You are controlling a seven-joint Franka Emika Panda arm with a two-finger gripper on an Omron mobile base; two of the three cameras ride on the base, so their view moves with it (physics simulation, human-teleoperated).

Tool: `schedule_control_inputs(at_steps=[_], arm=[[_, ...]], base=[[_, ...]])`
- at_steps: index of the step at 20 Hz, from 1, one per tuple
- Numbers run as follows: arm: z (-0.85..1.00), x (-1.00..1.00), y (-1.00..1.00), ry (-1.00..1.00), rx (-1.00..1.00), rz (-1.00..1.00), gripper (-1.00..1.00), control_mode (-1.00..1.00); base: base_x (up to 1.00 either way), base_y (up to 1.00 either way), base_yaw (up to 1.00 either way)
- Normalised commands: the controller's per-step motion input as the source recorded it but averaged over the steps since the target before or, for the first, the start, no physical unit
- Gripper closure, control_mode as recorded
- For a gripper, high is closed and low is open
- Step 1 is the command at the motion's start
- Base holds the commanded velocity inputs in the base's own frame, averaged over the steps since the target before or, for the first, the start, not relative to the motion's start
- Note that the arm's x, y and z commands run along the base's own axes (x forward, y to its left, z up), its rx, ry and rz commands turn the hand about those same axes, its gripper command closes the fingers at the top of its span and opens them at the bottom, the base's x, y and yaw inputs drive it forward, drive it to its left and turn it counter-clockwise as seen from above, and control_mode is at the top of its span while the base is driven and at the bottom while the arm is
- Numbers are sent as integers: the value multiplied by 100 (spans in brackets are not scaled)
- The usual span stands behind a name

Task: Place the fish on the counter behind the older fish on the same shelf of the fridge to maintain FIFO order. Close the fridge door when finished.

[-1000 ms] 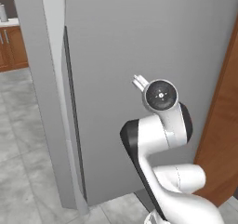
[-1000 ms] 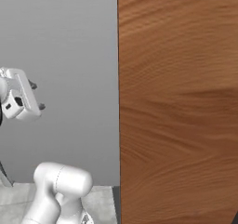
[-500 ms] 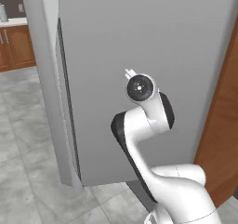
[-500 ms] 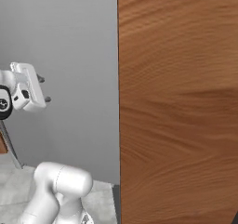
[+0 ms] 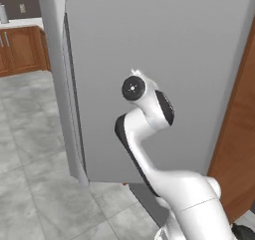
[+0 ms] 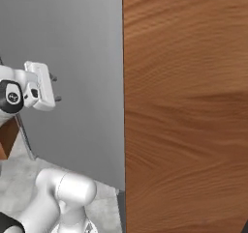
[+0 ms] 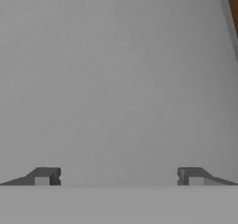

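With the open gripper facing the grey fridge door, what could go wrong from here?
1. The gripper is empty, jaws wide, facing the flat fridge door; pushing with the fingertips could make them skid off.
2. The door still stands wide open, so it may not end fully shut.

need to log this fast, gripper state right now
gripper: open, jaws spread wide, holding nothing, facing the grey fridge door.

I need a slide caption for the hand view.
Open jaws with nothing between them face the flat grey fridge door.
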Motion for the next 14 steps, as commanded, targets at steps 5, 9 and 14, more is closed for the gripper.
schedule_control_inputs(at_steps=[5,9,14], arm=[[-5,54,-17,-3,0,-16,-100,-100],[-1,47,-19,-5,0,-15,-100,-100],[-2,39,-28,-3,0,-14,-100,-100]], base=[[0,0,0],[0,0,0],[0,0,0]])
